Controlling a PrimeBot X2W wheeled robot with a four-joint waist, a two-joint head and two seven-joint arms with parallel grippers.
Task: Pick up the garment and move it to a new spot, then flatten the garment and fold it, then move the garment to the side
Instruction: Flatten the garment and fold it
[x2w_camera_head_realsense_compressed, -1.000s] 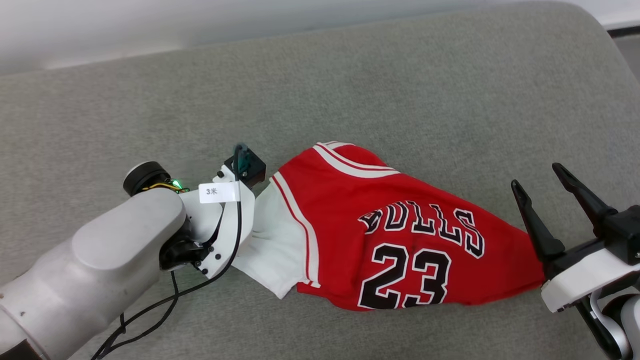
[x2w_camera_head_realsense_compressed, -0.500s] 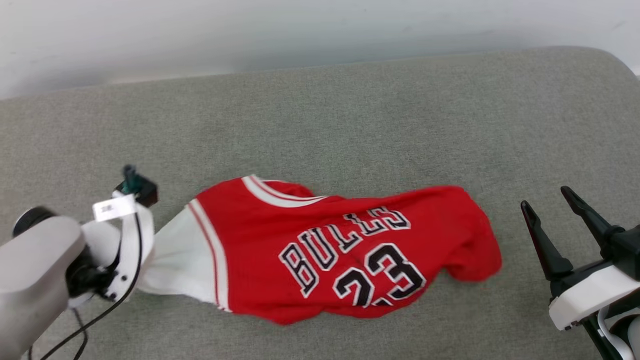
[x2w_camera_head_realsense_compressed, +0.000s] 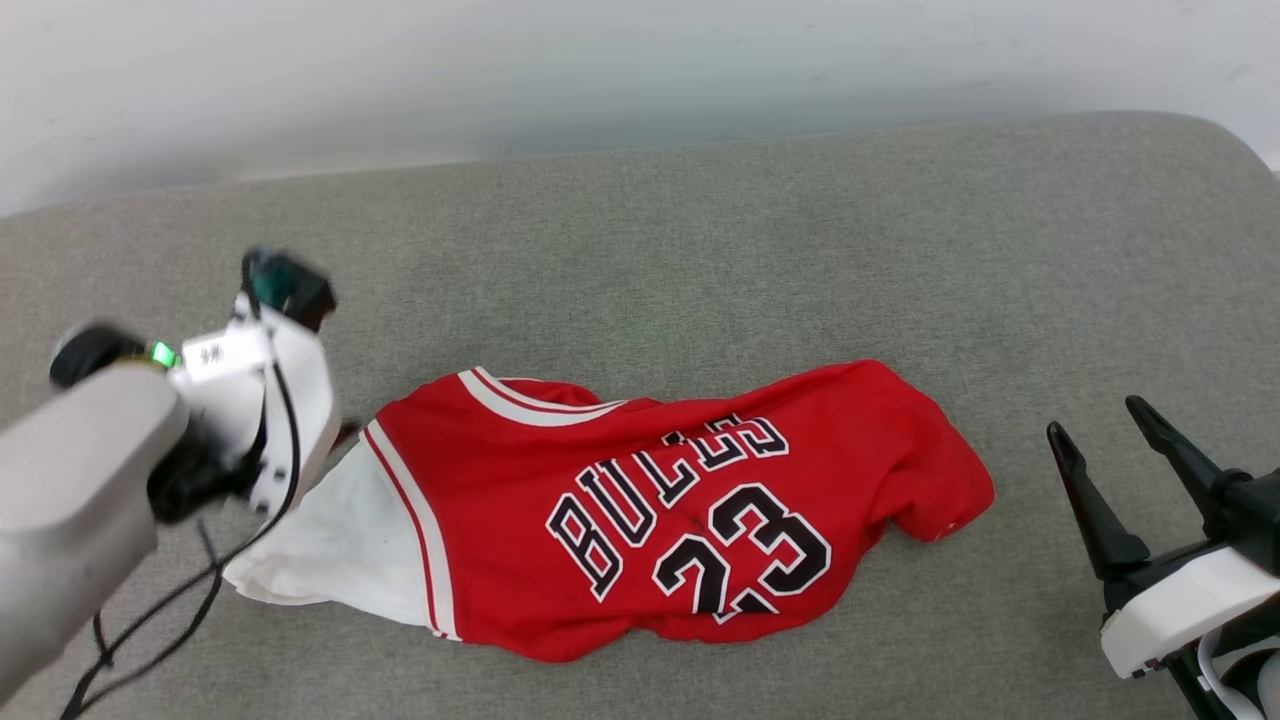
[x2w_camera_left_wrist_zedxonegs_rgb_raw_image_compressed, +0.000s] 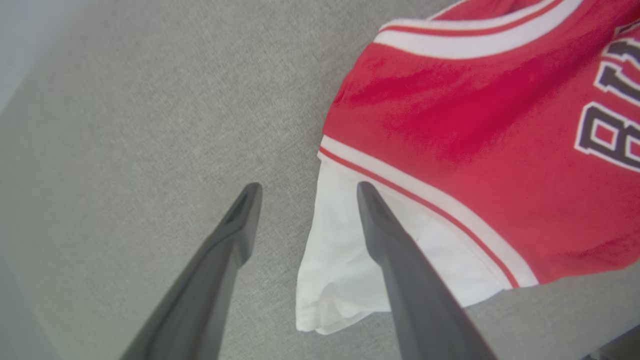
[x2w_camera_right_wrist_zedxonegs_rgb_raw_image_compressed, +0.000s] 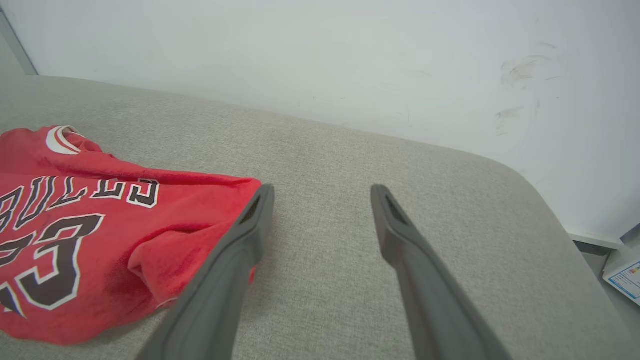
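The garment (x2w_camera_head_realsense_compressed: 650, 500) is a red jersey with black "BULLS" and "23". It lies crumpled on the grey cushion (x2w_camera_head_realsense_compressed: 700, 250), with its white sleeve (x2w_camera_head_realsense_compressed: 320, 540) spread toward the left. In the left wrist view my left gripper (x2w_camera_left_wrist_zedxonegs_rgb_raw_image_compressed: 306, 186) hovers open above the garment (x2w_camera_left_wrist_zedxonegs_rgb_raw_image_compressed: 450, 125), one finger over the white sleeve (x2w_camera_left_wrist_zedxonegs_rgb_raw_image_compressed: 340, 260), and it holds nothing. The left wrist (x2w_camera_head_realsense_compressed: 270, 400) stands just left of the sleeve. My right gripper (x2w_camera_head_realsense_compressed: 1095, 417) is open and empty, a short way right of the red hem. In the right wrist view the right gripper (x2w_camera_right_wrist_zedxonegs_rgb_raw_image_compressed: 322, 189) has the garment (x2w_camera_right_wrist_zedxonegs_rgb_raw_image_compressed: 75, 225) to its left.
A white wall (x2w_camera_head_realsense_compressed: 600, 70) runs along the cushion's far edge. The cushion's right end curves down (x2w_camera_right_wrist_zedxonegs_rgb_raw_image_compressed: 550, 210) toward the floor, where a paper (x2w_camera_right_wrist_zedxonegs_rgb_raw_image_compressed: 625, 280) lies. A black cable (x2w_camera_head_realsense_compressed: 150, 620) hangs below my left forearm.
My left gripper has opened, let go of the white sleeve and risen a little; the sleeve now lies on the cushion. The head view has shifted. The right gripper stays open.
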